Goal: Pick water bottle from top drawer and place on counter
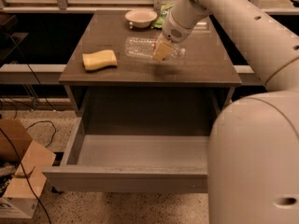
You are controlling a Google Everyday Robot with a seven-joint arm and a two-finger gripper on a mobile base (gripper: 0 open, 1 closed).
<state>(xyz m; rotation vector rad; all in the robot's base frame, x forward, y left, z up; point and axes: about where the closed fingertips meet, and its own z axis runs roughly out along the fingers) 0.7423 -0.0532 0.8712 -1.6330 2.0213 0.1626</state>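
Note:
The water bottle [142, 48], clear and ribbed, lies on its side low over the middle of the counter [205, 66], cap end to the right. My gripper [162, 51] reaches in from the upper right and is opening around the bottle near its neck; one tan finger [161, 52] crosses in front of it, the other is hidden behind. I cannot tell whether the bottle touches the counter. The top drawer [126, 180] is pulled fully out below the counter and its grey inside shows nothing in it.
A yellow sponge [99, 59] lies on the counter's left side. A white bowl [141, 17] and a green bag [164, 14] sit at the back edge. A cardboard box [18, 171] and cables are on the floor at left. My arm's body [254, 162] fills the lower right.

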